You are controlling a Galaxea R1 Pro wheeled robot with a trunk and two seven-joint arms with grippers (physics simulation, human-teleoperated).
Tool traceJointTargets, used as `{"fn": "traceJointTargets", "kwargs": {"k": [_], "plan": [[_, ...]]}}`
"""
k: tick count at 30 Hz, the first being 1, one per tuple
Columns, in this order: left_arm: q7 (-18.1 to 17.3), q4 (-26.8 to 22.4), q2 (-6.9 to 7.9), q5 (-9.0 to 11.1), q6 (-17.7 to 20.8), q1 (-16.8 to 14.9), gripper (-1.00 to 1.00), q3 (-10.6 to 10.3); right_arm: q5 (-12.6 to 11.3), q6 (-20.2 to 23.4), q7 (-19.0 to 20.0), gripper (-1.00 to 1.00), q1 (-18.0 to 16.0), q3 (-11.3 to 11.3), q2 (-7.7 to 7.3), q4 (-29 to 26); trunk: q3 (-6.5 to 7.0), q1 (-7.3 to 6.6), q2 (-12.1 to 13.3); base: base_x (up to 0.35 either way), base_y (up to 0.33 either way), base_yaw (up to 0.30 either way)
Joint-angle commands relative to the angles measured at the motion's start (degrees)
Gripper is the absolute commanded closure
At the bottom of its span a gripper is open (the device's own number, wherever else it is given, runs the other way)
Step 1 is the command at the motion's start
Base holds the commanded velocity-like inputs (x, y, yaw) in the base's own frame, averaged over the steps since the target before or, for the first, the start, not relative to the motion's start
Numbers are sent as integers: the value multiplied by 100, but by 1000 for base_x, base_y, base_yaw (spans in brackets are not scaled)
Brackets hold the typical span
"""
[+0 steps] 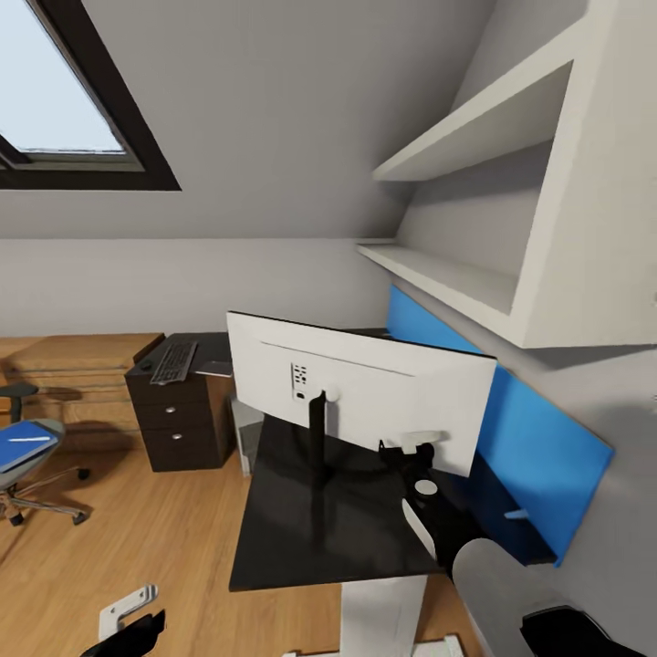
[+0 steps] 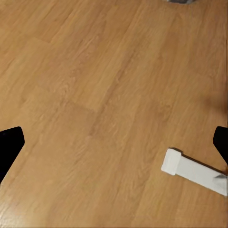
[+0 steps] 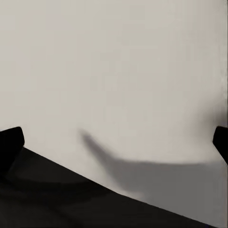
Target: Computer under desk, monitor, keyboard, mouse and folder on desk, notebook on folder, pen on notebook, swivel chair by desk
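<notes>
chair (image 1: pixel 23 456) far left holds folder (image 1: pixel 20 444) and pen (image 1: pixel 27 439), awaiting transfer | left gripper (image 2: pixel 114 142) open, idle over floor (image 2: pixel 95 95) | keyboard (image 1: pixel 174 361) on drawer cabinet | monitor (image 1: pixel 360 388) back-facing; right gripper (image 3: pixel 114 140) open beside it, likely to turn it
</notes>
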Motion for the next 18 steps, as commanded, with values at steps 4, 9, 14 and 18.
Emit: {"fn": "traceJointTargets", "kwargs": {"k": [4,9,14,18], "plan": [[-81,81,129,34,-286,5,-100,-23,25,-3,-48,-100,-7,40,-1,20,-8,1,-6,51,0,-62],[-99,223,7,30,-373,6,-100,-41,26,-27,-76,-100,13,50,129,54,-8,1,-6,163,0,-1],[-100,274,-155,10,-373,6,-100,-40,32,-50,-84,-100,17,51,227,35,-8,1,-6,204,0,0],[-103,403,-278,-9,-423,6,-100,-40,34,-76,-86,-100,19,50,228,32,-8,1,-6,161,0,0]]}}
